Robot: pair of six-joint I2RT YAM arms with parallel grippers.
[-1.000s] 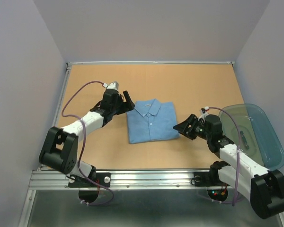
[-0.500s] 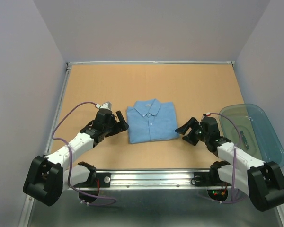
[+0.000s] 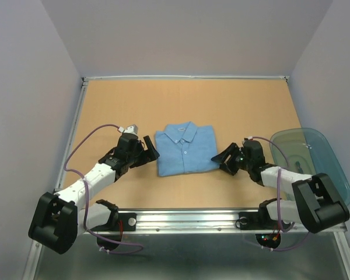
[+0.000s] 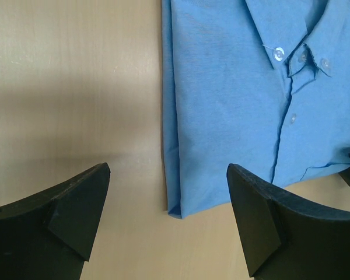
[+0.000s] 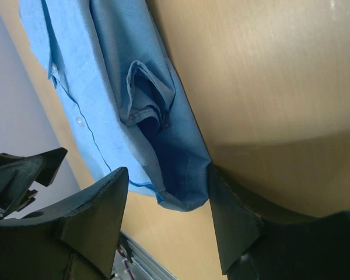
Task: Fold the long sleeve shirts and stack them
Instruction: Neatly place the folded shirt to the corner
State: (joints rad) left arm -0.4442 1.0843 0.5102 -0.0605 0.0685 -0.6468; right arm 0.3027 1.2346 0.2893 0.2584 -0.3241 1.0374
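I am flanking the folded shirt point(image 3: 185, 149) at its near corners with my left tool point(image 3: 152, 149) and right tool point(image 3: 220, 163), both spread apart.

Soft even light, faint shadows

The shirt point(image 3: 185, 150) lies at the middle of the table point(image 3: 181, 99) with its collar toward the far edge, the left gripper point(image 3: 153, 149) just beside its left edge, the right gripper point(image 3: 219, 163) at its near right corner, and the tub point(image 3: 324, 169) well to the right, at the table's right edge.
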